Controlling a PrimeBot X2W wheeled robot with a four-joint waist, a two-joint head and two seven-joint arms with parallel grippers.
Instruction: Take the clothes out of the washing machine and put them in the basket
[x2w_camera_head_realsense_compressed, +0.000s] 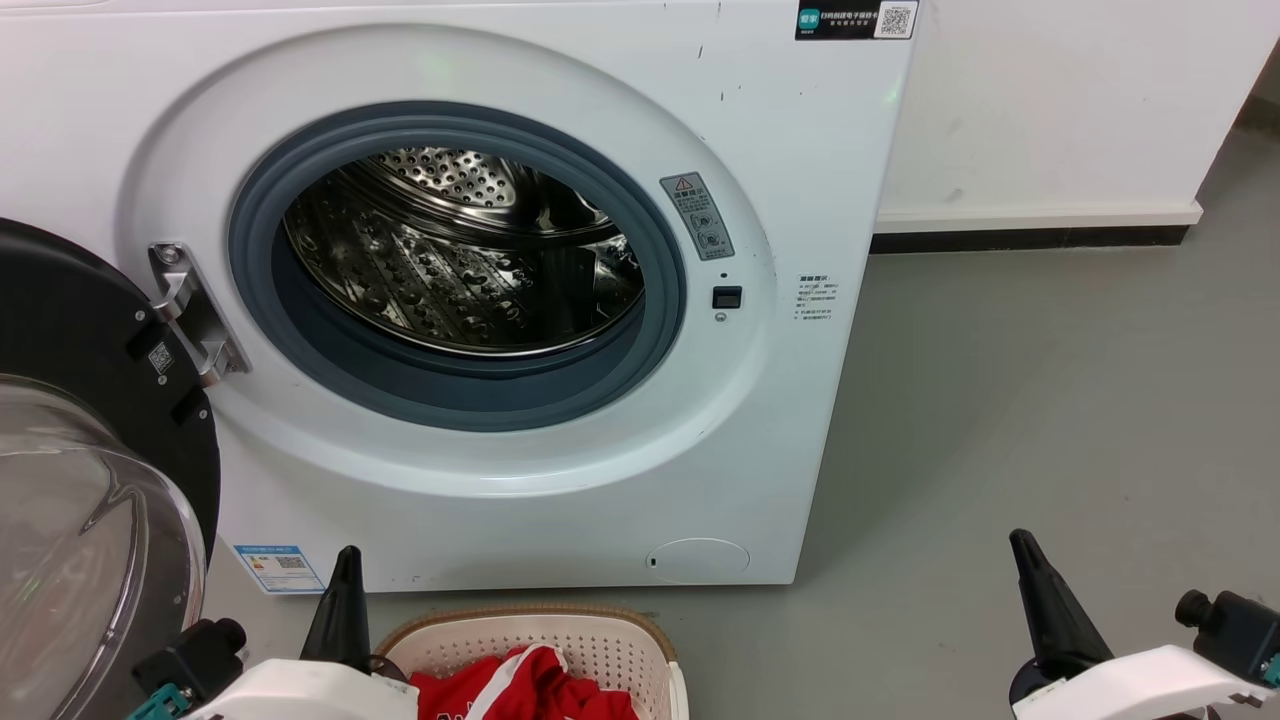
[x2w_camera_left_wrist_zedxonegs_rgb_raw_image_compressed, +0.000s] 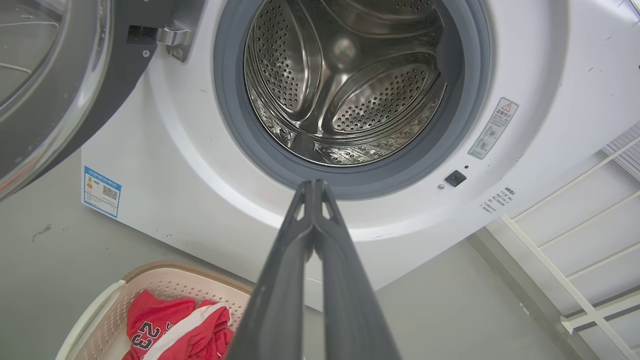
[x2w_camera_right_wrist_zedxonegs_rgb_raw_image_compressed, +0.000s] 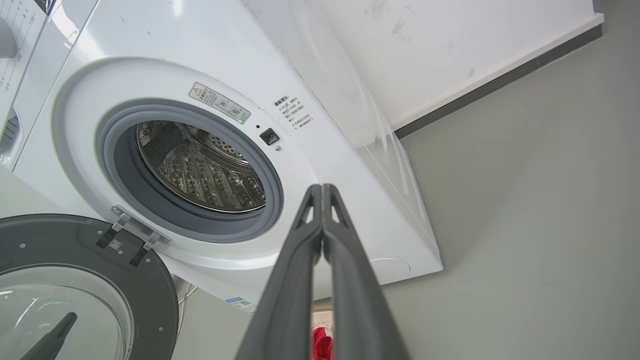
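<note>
The white washing machine (x2w_camera_head_realsense_compressed: 560, 430) stands with its black-framed glass door (x2w_camera_head_realsense_compressed: 80, 500) swung open to the left, and its steel drum (x2w_camera_head_realsense_compressed: 460, 250) holds nothing that I can see. Red clothes (x2w_camera_head_realsense_compressed: 525, 690) with white trim lie in the cream basket (x2w_camera_head_realsense_compressed: 600, 635) on the floor before the machine; a number 23 shows on the clothes (x2w_camera_left_wrist_zedxonegs_rgb_raw_image_compressed: 160, 330) in the basket (x2w_camera_left_wrist_zedxonegs_rgb_raw_image_compressed: 165, 285). My left gripper (x2w_camera_head_realsense_compressed: 348, 560) is shut, beside the basket's left rim. My right gripper (x2w_camera_head_realsense_compressed: 1022, 545) is shut over bare floor at the right. Both hold nothing, fingertips together in the left wrist view (x2w_camera_left_wrist_zedxonegs_rgb_raw_image_compressed: 314, 184) and the right wrist view (x2w_camera_right_wrist_zedxonegs_rgb_raw_image_compressed: 321, 187).
Grey floor (x2w_camera_head_realsense_compressed: 1050, 400) stretches to the right of the machine up to a white wall with a dark skirting (x2w_camera_head_realsense_compressed: 1030, 238). The open door juts out at the lower left. A white railing (x2w_camera_left_wrist_zedxonegs_rgb_raw_image_compressed: 575, 250) shows at the right of the left wrist view.
</note>
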